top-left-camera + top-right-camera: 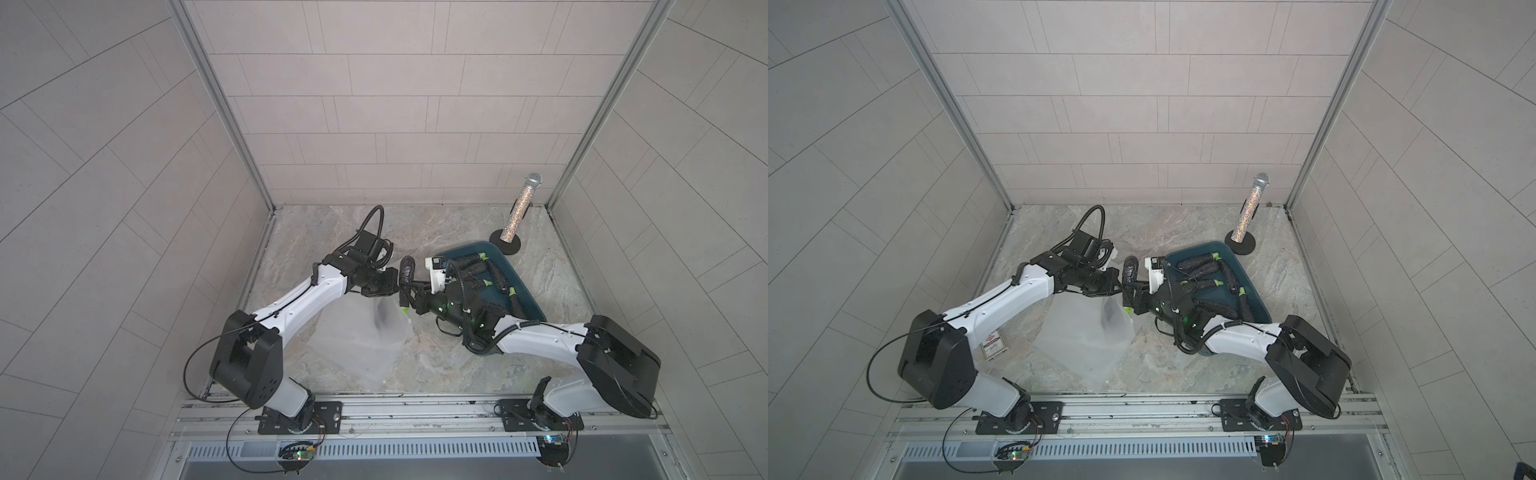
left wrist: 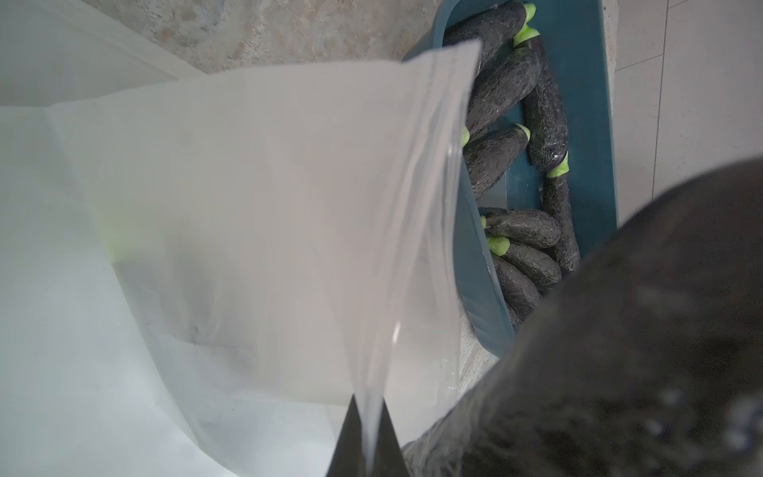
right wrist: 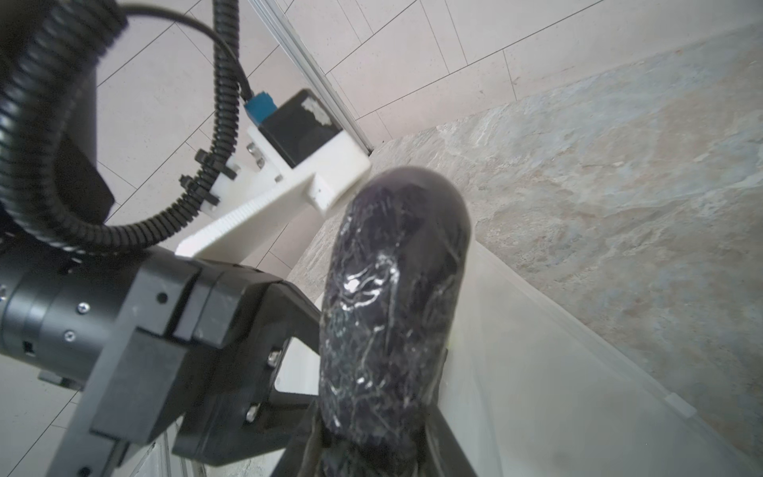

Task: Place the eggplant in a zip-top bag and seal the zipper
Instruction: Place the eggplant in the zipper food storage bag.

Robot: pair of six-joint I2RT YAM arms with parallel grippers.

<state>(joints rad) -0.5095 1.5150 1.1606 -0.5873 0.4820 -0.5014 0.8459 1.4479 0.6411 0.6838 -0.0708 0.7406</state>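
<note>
My right gripper is shut on a dark purple eggplant, whose rounded end points up and away from the jaws. The eggplant hangs right beside the mouth of the clear zip-top bag. My left gripper is shut on the bag's rim and holds that edge up off the table. A green stem end shows dimly through the bag's film. The rest of the bag lies on the marble table.
A blue tray with several more eggplants sits under and behind my right arm. A glittery microphone stands on a round base at the back right. A small card lies by my left arm.
</note>
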